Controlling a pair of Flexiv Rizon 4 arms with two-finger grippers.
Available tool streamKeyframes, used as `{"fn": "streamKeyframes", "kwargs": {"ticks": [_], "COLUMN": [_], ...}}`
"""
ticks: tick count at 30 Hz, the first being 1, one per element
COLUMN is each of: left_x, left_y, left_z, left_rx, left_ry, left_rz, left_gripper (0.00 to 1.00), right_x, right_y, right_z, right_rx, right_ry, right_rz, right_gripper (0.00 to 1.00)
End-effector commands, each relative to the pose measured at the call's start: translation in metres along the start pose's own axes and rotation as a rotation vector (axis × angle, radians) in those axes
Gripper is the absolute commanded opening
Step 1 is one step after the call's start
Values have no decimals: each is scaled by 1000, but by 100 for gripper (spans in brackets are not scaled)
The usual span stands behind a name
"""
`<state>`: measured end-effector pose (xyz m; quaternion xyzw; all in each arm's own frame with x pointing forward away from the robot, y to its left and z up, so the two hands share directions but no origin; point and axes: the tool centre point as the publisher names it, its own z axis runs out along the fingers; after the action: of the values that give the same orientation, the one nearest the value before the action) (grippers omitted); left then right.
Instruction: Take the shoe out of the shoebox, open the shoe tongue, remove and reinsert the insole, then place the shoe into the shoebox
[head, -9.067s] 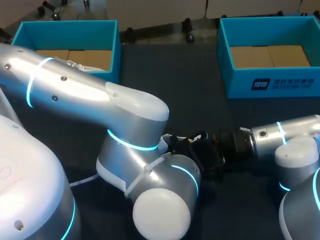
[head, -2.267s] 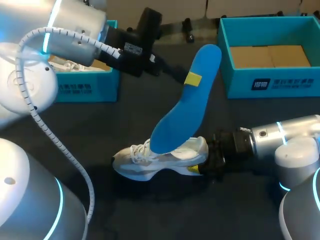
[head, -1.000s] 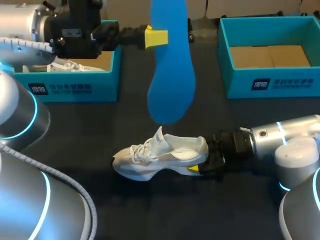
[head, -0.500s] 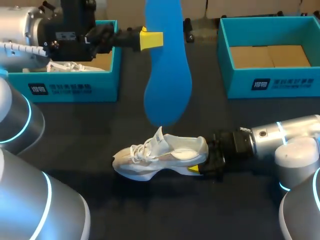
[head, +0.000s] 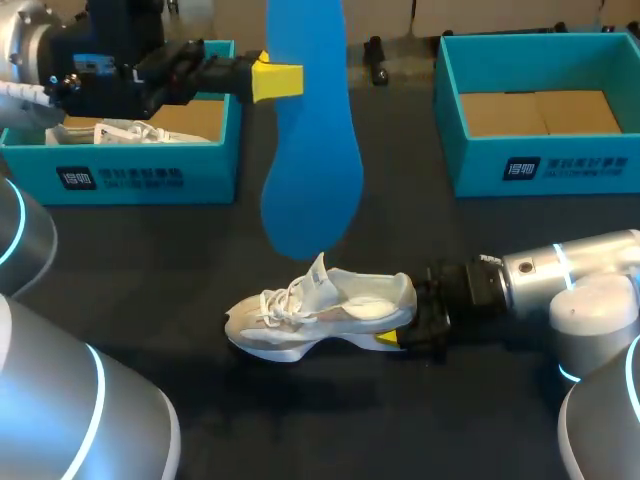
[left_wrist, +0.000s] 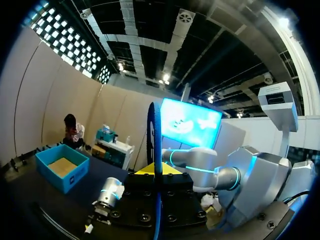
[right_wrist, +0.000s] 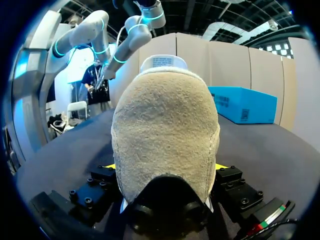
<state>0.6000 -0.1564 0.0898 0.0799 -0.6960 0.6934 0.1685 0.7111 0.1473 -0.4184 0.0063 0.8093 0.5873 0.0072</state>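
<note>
Blue insole (head: 305, 130): 1 | shoe (head: 320, 315): 1, perhaps another boxed | shoeboxes (head: 140, 180) (head: 540, 165): 2

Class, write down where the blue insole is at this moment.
In the head view the insole hangs from the left gripper at left of centre, above the white shoe and just right of the left shoebox.

Shoeboxes: 2 — left shoebox (head: 200, 176), right shoebox (head: 480, 170). Shoes: 2 — loose shoe (head: 320, 315), boxed shoe (head: 125, 131). Insole (head: 310, 170): 1.
</note>
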Motion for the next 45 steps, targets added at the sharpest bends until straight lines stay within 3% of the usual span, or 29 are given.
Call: {"fn": "streamKeyframes", "kwargs": {"ticks": [1, 14, 28, 29, 30, 32, 33, 45], "left_x": [7, 26, 28, 28, 28, 28, 28, 28], "left_y": [-3, -6, -5, -5, -5, -5, -5, -5], "left_z": [-4, -1, -1, -1, -1, -1, -1, -1], "left_rx": [-2, -20, -46, -46, -46, -46, -46, -46], "left_ry": [6, 15, 23, 23, 23, 23, 23, 23], "left_rz": [-15, -20, -47, -47, -47, -47, -47, -47], "left_gripper": [0, 0, 0, 0, 0, 0, 0, 0], "right_x": [1, 1, 1, 2, 2, 3, 3, 8], "right_y": [0, 0, 2, 3, 3, 5, 6, 26], "right_z": [2, 2, 0, -1, -2, -3, -4, -17], "right_rx": [4, 4, 14, 18, 20, 26, 30, 84], "right_ry": [-1, -1, 0, -1, 2, 7, 9, 10], "right_rz": [0, 0, -2, -1, -6, -10, -7, -33], "right_gripper": [0, 0, 0, 2, 18, 65, 100, 100]}}
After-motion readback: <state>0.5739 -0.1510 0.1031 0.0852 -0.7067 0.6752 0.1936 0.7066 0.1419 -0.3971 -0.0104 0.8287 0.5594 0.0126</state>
